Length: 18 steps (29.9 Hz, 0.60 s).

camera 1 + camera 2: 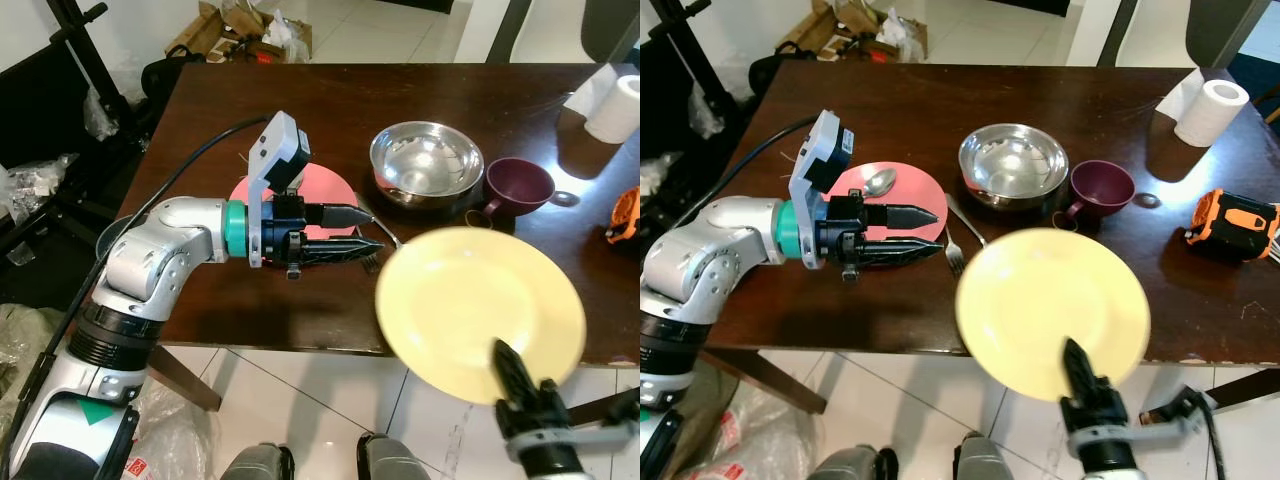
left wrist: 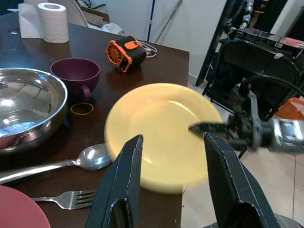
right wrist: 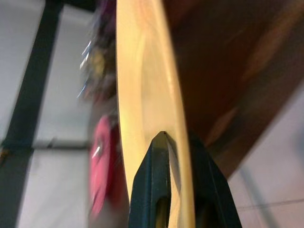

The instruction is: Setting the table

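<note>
My right gripper (image 1: 508, 362) is shut on the near rim of a yellow plate (image 1: 480, 310), holding it over the dark wooden table's (image 1: 250, 110) front edge, partly out past it; the plate looks blurred. In the right wrist view the black fingers (image 3: 154, 180) pinch the plate's rim (image 3: 142, 85) edge-on. My left gripper (image 1: 370, 230) hovers open above a pink plate (image 1: 915, 185), fingertips pointing toward the yellow plate, nothing between them. A spoon (image 1: 877, 181) lies on the pink plate. A fork (image 2: 71, 199) and a second spoon (image 2: 92, 156) lie between the two plates.
A steel bowl (image 1: 427, 160) and a maroon cup (image 1: 520, 185) stand behind the yellow plate, a rubber band (image 2: 81, 108) beside them. A toilet roll (image 1: 620, 105) and an orange device (image 1: 1235, 222) sit at the right. Clutter and black gear crowd the floor on the left.
</note>
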Available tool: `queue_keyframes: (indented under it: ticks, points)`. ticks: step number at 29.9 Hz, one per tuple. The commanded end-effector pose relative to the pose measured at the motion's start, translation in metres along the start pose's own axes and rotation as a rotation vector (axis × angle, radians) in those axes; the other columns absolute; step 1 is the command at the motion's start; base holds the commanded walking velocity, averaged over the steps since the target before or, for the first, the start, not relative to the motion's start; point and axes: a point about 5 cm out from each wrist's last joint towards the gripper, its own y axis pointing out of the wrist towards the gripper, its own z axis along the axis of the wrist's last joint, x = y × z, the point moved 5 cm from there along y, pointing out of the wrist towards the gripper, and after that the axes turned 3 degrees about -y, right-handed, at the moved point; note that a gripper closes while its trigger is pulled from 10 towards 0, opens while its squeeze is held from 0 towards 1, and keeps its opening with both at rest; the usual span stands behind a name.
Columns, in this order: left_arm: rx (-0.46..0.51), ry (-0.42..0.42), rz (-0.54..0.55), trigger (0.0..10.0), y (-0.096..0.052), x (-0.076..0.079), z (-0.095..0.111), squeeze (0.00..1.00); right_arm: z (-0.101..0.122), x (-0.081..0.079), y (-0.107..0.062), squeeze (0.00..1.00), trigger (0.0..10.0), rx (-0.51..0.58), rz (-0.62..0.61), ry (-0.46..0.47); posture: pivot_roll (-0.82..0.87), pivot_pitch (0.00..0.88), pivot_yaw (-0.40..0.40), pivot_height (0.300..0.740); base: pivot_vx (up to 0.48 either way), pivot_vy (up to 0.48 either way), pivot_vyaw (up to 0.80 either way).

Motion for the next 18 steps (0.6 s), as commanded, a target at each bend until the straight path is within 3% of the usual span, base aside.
queue_keyframes:
  ticks: [1,7,8,11,13,18]
  points:
    - [-0.019,0.002,0.0,10.0,0.0,0.0,-0.004,0.0,-0.013,-0.002,0.014,0.0,10.0,0.102,-0.051,0.2,-0.02,0.0,0.076,0.74,0.0,0.0,0.0]
    - [-0.018,0.002,0.002,10.0,0.001,-0.001,-0.004,0.0,-0.007,-0.007,0.029,0.0,10.0,0.123,-0.065,0.187,-0.01,0.0,0.076,0.74,0.0,0.0,0.0]
    - [-0.019,0.001,0.005,10.0,0.001,-0.001,-0.005,0.0,-0.007,-0.015,0.038,0.0,10.0,0.101,-0.035,0.172,-0.01,0.0,0.076,0.74,0.0,0.0,0.0]
    - [-0.019,-0.001,0.007,10.0,0.001,-0.001,-0.005,0.0,-0.008,-0.025,0.047,0.0,10.0,0.077,0.01,0.157,0.0,0.0,0.072,0.74,0.0,0.0,0.0]
    - [-0.019,-0.002,0.013,10.0,0.0,-0.001,-0.005,0.0,-0.014,-0.043,0.061,0.0,10.0,0.011,0.077,0.144,0.01,0.0,0.064,0.74,0.0,0.0,0.0]
    - [-0.018,-0.002,0.016,10.0,0.0,-0.001,-0.005,0.0,-0.017,-0.048,0.066,0.0,10.0,-0.009,0.092,0.141,0.01,0.0,0.064,0.74,0.0,0.0,0.0]
